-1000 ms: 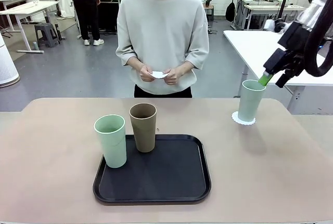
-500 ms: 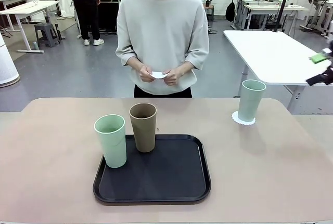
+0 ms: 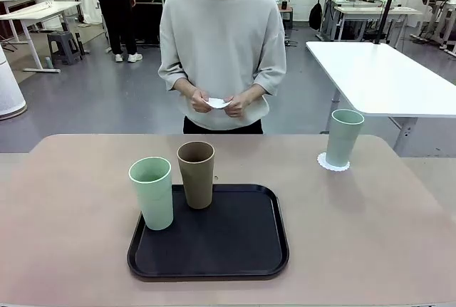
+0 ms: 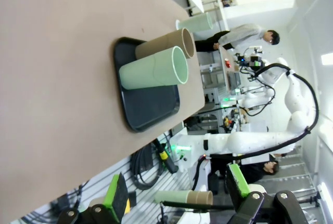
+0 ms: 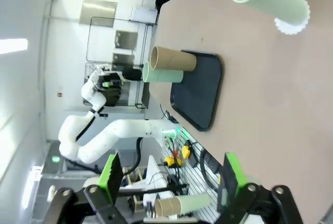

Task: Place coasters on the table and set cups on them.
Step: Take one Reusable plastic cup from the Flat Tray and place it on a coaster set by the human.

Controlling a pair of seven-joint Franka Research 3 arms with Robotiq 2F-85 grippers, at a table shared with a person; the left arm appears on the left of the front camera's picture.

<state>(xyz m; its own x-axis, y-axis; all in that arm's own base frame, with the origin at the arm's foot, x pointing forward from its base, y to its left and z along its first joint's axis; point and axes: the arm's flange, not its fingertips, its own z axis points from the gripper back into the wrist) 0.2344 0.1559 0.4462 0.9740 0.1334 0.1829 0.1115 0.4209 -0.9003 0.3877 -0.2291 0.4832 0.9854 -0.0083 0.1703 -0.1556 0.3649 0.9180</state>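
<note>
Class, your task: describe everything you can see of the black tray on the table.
The black tray is a rectangle with rounded corners and a low raised rim, matte and plastic-looking. It lies flat on the beige-pink table, near the robot's edge, a little left of centre. Two upright cups stand on its far left part: a mint green cup by the left rim and a brown cup by the far rim. The rest of its surface is bare.
</note>
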